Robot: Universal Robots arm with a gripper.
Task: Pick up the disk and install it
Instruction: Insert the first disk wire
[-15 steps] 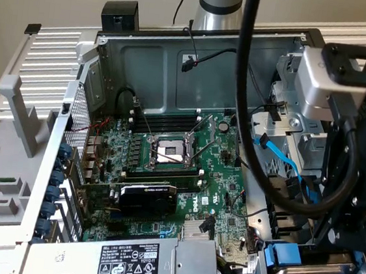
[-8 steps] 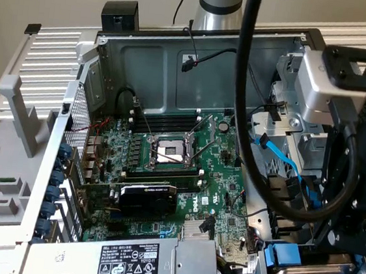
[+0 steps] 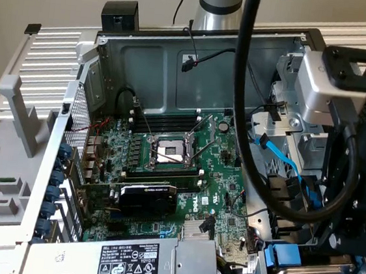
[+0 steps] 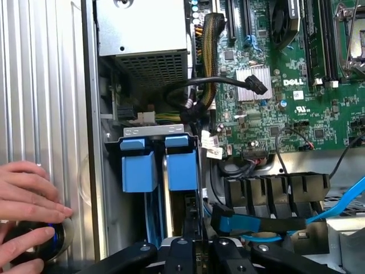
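Observation:
Two bright blue disk carriers stand side by side in the metal drive cage [image 4: 153, 132] at the corner of the open computer case. The one nearer my gripper is the disk [image 4: 182, 169]; its silver body is hidden inside the cage. In the exterior view the same blue carriers [image 3: 286, 256] show at the lower right, under the black arm. My gripper [image 4: 194, 246] hangs just off the cage beside that disk, with only its black linkage showing. In the exterior view the gripper [image 3: 350, 241] is above the drive bay.
A person's hand [image 4: 27, 197] rests on a round blue-lit button on the ribbed metal surface beside the case. The green motherboard [image 3: 186, 170], the grey power-supply box [image 3: 130, 262], black cables and a blue data cable [image 4: 336, 205] crowd the space around the cage.

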